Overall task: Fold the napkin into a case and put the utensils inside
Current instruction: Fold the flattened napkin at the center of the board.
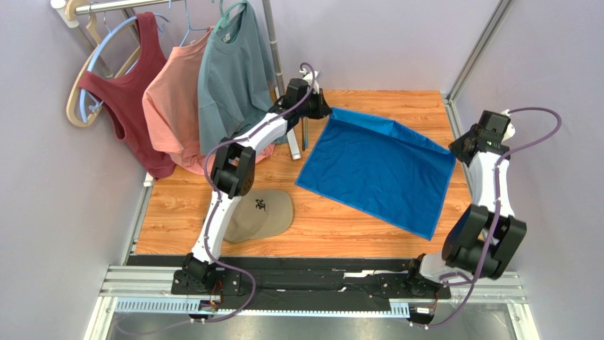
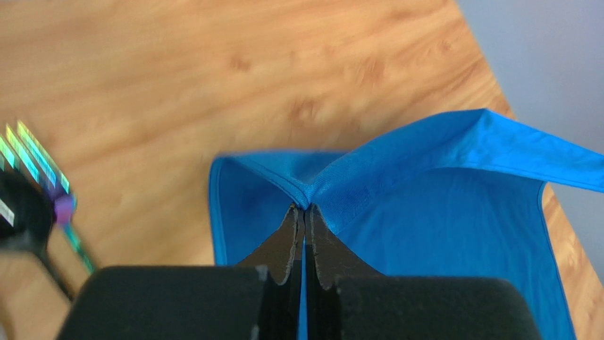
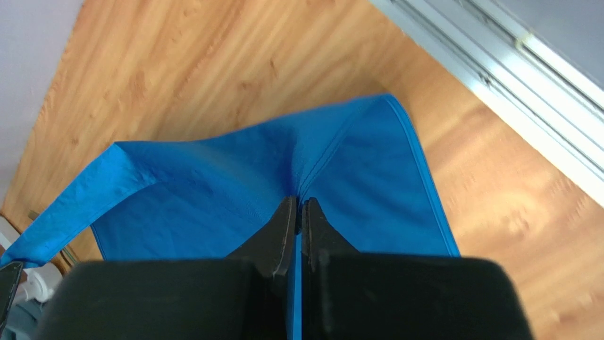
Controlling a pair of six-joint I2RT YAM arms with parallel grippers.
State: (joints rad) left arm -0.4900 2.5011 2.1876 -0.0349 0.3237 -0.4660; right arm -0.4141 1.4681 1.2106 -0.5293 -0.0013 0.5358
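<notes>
The bright blue napkin (image 1: pixel 376 170) lies spread open on the wooden table, its far edge lifted and stretched between both arms. My left gripper (image 1: pixel 324 108) is shut on its far left corner, and the left wrist view shows the hem pinched at the tips (image 2: pixel 303 209). At the right corner my right gripper (image 1: pixel 459 149) is shut on the cloth (image 3: pixel 234 184), tips together (image 3: pixel 299 202). The utensils (image 1: pixel 305 138) lie just left of the napkin. The fork (image 2: pixel 39 159) has shimmering tines and sits beside the dark spoon (image 2: pixel 21 212).
A tan cap (image 1: pixel 262 214) rests near the left arm's elbow. A red top, a pink shirt and a grey-teal T-shirt (image 1: pixel 234 78) hang on a rail at the back left. Walls and metal rails (image 3: pixel 496 64) bound the table on the right.
</notes>
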